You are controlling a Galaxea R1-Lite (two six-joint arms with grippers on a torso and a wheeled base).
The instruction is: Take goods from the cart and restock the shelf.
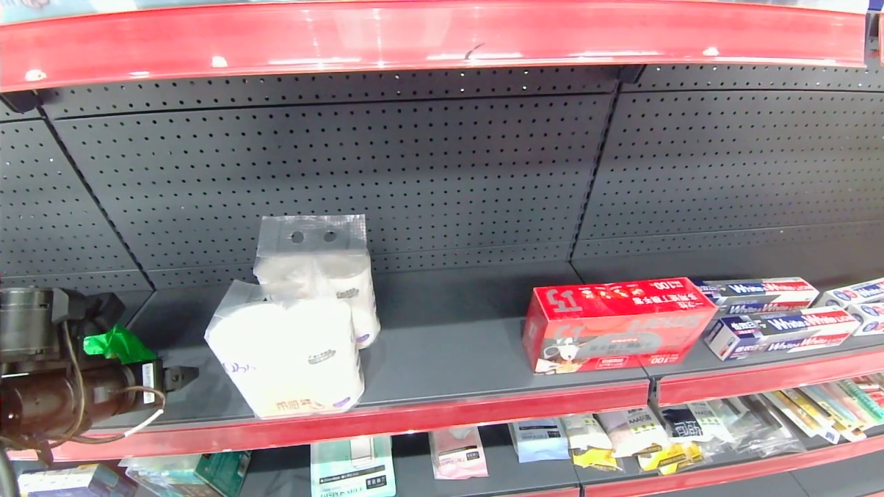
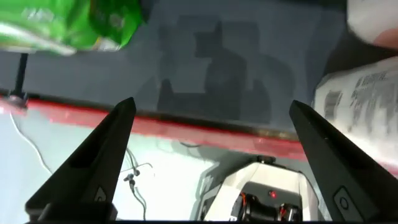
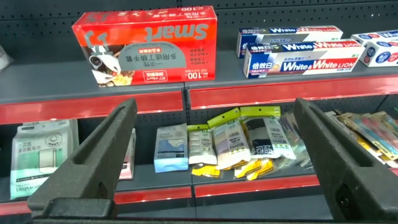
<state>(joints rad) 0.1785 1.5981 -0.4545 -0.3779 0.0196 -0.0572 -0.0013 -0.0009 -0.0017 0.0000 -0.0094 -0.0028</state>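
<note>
At shelf (image 1: 449,345) edge: left hand (image 2: 211,102) level, spread wide, empty.
Beside green bag (image 1: 119,343) and tissue pack (image 1: 286,362); right hand (image 3: 214,102) likewise wide, empty, facing red box (image 3: 146,43).

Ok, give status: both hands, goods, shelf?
Left hand open at shelf edge, between green packet and paper roll pack. Right hand open, facing red box. No goods held.

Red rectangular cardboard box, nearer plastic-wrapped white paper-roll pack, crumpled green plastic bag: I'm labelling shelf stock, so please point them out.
Red rectangular cardboard box (image 1: 618,324): head view, front face.
Nearer plastic-wrapped white paper-roll pack (image 1: 290,359): head view, front side.
Crumpled green plastic bag (image 1: 119,344): head view, its middle.
</note>
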